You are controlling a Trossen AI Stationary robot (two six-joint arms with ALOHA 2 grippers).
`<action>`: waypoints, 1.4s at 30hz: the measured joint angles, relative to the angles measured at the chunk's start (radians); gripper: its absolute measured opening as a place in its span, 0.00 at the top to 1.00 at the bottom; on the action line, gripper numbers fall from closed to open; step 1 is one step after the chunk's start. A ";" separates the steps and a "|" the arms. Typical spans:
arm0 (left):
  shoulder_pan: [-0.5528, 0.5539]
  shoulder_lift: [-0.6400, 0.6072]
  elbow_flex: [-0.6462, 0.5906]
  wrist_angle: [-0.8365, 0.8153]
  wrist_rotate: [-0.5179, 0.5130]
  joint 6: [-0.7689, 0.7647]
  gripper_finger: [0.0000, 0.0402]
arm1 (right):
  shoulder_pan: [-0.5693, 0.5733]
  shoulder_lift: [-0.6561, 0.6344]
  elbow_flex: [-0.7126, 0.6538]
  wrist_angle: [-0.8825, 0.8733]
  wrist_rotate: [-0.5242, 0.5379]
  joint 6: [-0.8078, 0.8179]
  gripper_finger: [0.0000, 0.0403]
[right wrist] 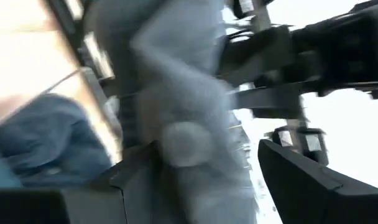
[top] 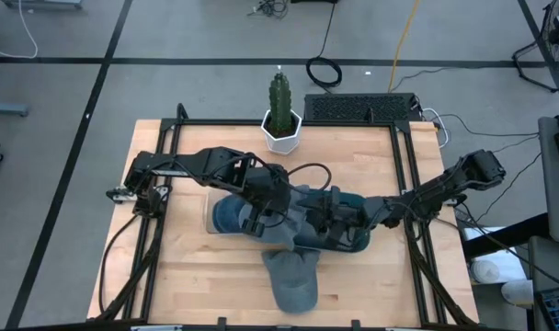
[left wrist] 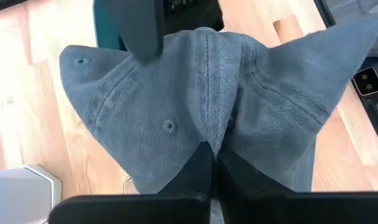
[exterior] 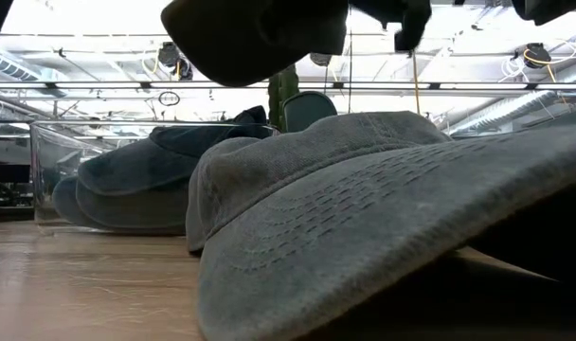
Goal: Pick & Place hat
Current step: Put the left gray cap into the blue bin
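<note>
Pinching grey hat (left wrist: 176, 112) crown, left gripper (left wrist: 212, 163) fingers together | right gripper (top: 330, 210) fingers spread at hat's 3 o'clock | desk (top: 188, 276) centre

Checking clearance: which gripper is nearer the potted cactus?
Left. The left gripper sits in front of the potted cactus, clamping the grey hat; the right gripper is farther right.
</note>
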 joint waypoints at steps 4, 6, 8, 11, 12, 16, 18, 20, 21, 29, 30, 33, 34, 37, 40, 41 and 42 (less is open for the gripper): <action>0.000 0.000 0.000 0.010 0.003 0.000 0.99 | -0.001 -0.002 0.000 0.075 -0.031 -0.091 0.38; 0.000 0.000 0.000 0.014 0.003 0.000 0.98 | -0.005 -0.001 0.000 0.078 -0.064 -0.118 0.38; 0.000 0.000 0.000 0.014 0.003 -0.001 0.97 | -0.005 -0.001 0.000 0.084 -0.095 -0.135 0.38; 0.002 0.000 0.000 0.014 0.003 -0.006 0.99 | -0.004 -0.001 0.006 0.084 -0.108 -0.135 0.38; 0.004 0.000 0.000 0.014 0.003 -0.012 0.99 | -0.004 -0.001 0.011 0.084 -0.106 -0.136 0.38; 0.008 0.000 0.000 0.018 0.000 -0.021 0.97 | 0.002 -0.001 0.036 0.080 -0.069 -0.108 0.39; 0.008 0.000 0.000 0.023 -0.001 -0.021 0.98 | 0.011 -0.001 0.055 0.056 -0.047 -0.061 0.41; 0.008 0.000 0.000 0.023 -0.001 -0.028 0.99 | 0.015 -0.001 0.065 0.018 -0.051 -0.008 0.44; 0.008 0.000 0.000 0.023 -0.001 -0.032 0.99 | 0.016 -0.001 0.068 -0.003 -0.051 0.012 0.46; 0.013 0.000 0.000 0.025 -0.004 -0.047 0.99 | 0.015 -0.001 0.070 -0.055 -0.052 0.091 0.63; 0.015 0.000 0.000 0.026 -0.004 -0.053 0.99 | 0.015 -0.001 0.070 -0.054 -0.051 0.093 0.66; 0.024 0.000 0.000 0.027 -0.015 -0.066 0.96 | 0.015 -0.001 0.070 -0.055 -0.050 0.102 0.72; 0.026 0.000 0.000 0.028 -0.024 -0.074 0.95 | 0.015 -0.001 0.070 -0.055 -0.050 0.116 0.75; 0.034 0.000 0.000 0.031 -0.037 -0.080 0.94 | 0.015 -0.001 0.070 -0.059 -0.050 0.157 0.83; 0.039 0.000 0.000 0.048 -0.046 -0.082 0.94 | 0.015 -0.001 0.070 -0.075 -0.049 0.196 0.93; 0.039 0.000 0.000 0.058 -0.047 -0.088 0.94 | 0.015 -0.001 0.070 -0.080 -0.048 0.212 0.96; 0.039 0.000 0.000 0.064 -0.048 -0.095 0.94 | 0.016 -0.001 0.070 -0.081 -0.045 0.227 0.98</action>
